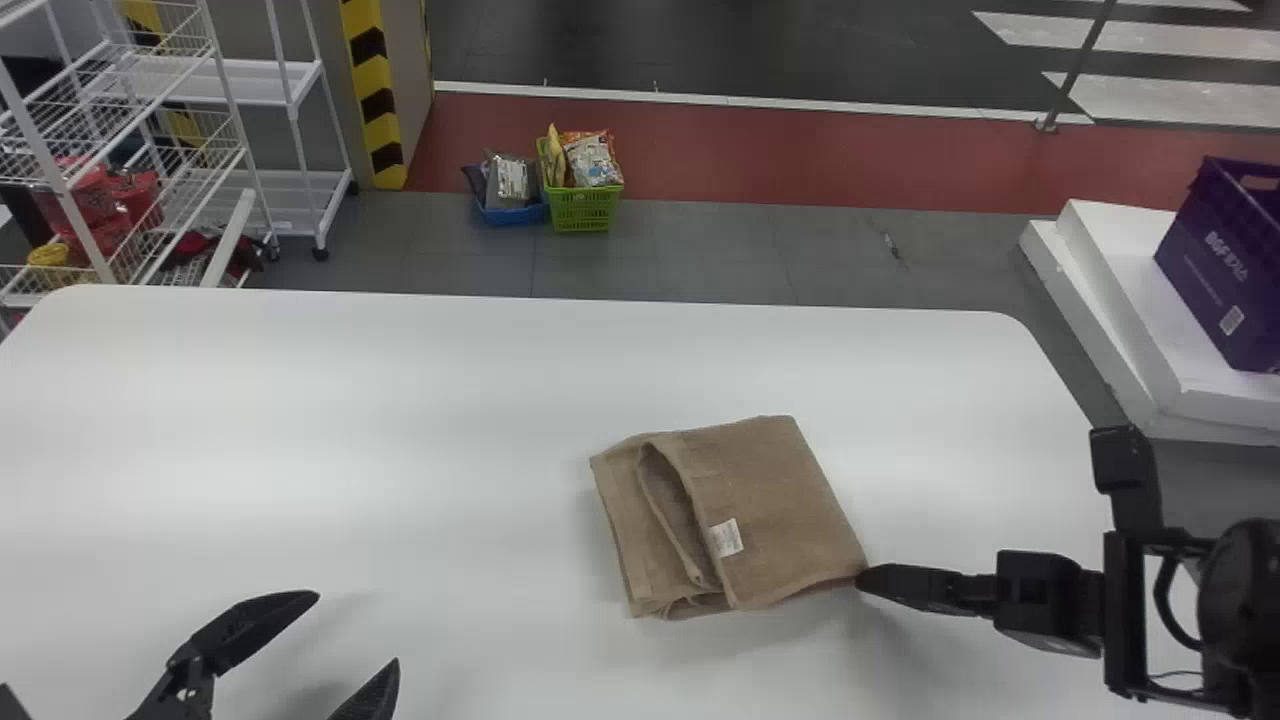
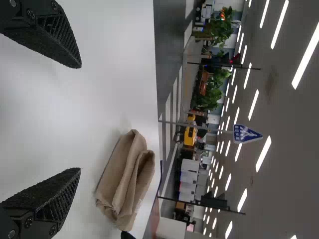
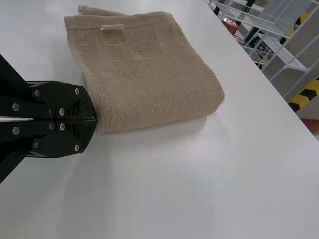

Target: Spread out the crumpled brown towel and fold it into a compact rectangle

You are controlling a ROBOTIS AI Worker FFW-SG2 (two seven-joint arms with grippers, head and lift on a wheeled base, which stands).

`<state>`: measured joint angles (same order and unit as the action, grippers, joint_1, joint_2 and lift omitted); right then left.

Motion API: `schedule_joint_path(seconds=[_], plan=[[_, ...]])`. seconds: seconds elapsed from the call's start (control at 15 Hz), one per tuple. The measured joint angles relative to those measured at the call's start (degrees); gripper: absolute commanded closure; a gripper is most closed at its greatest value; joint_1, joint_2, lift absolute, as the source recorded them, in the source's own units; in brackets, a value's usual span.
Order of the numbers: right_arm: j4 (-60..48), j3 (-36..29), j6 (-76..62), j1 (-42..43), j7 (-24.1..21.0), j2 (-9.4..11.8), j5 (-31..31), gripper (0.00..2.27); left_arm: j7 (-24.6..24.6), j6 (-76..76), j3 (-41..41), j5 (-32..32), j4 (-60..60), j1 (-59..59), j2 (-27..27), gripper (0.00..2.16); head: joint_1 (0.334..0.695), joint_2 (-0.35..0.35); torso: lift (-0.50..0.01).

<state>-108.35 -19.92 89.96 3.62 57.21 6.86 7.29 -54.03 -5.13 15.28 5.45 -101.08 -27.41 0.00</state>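
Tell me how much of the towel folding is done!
The brown cloth towel is folded into layers. The black two-fingered right gripper is shut at one corner, maybe pinching it. Probably left to do: flattening the loose, bulging fold beside the small white label and squaring uneven edges.

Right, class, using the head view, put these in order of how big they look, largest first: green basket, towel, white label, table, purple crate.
1. Table
2. Towel
3. Purple crate
4. Green basket
5. White label
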Motion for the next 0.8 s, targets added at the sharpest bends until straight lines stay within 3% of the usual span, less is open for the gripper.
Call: schedule_joint_path(seconds=[0.33,0.6,0.8], plan=[[8.85,-0.38,0.0,7.43,-6.27,-0.28,-0.52,1.66,-0.2,-0.01,0.27,0.34,0.09,-0.18,0.0,0.07,0.695,-0.109,-0.127],[14.39,-1.28,0.0,11.69,-8.77,-1.49,-2.06,1.66,-0.19,-0.07,0.27,0.35,0.1,-0.19,0.0,0.07,0.695,-0.095,-0.127],[16.84,-2.48,0.0,13.04,-10.77,-2.43,-7.07,1.66,-0.09,-0.07,0.27,0.35,0.09,-0.19,0.0,0.07,0.695,-0.062,-0.127]])
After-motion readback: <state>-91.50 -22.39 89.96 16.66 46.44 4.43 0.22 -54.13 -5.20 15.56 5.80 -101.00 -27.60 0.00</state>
